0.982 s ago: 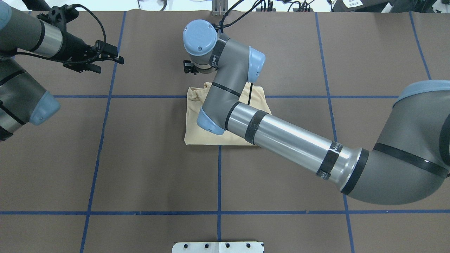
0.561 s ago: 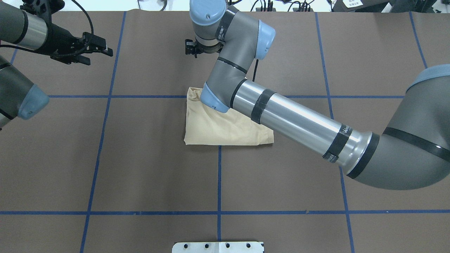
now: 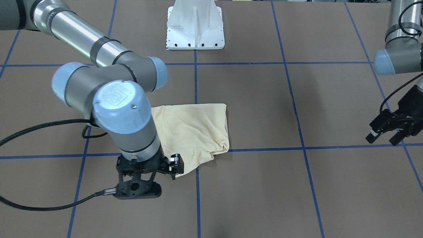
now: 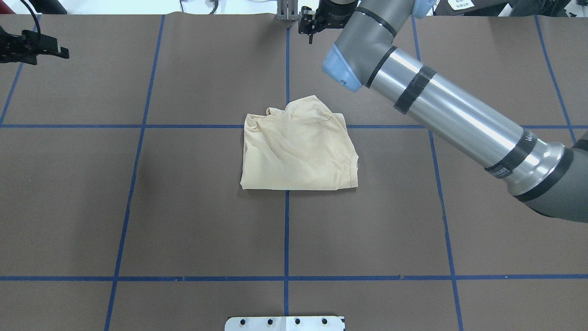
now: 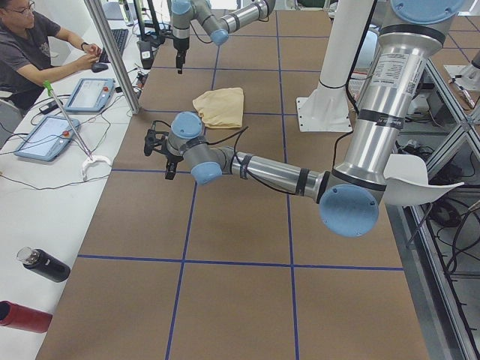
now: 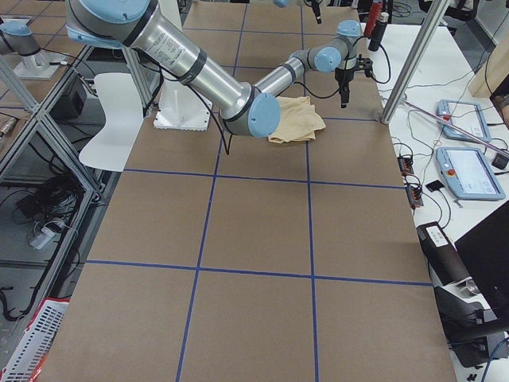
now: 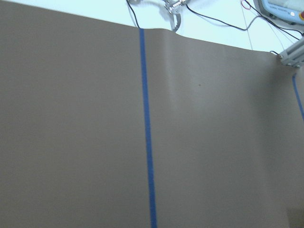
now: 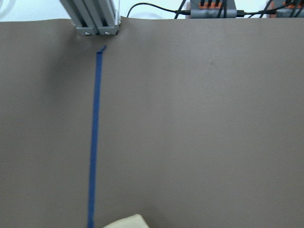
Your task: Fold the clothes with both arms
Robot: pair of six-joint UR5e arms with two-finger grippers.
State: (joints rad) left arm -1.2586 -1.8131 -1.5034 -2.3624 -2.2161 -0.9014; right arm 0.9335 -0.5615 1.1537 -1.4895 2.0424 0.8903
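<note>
Cream-yellow T-shirt [image 4: 298, 151] lies folded, slightly rumpled, central on the counter [image 4: 183, 220]; right tool [image 4: 310, 27], grip unreadable, has withdrawn toward 12 o'clock; left tool [image 3: 385, 134], fingers apart, toward 10; folding looks finished.

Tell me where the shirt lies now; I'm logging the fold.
In the overhead view the folded shirt lies mid-table, covering a crossing of blue tape lines.
</note>
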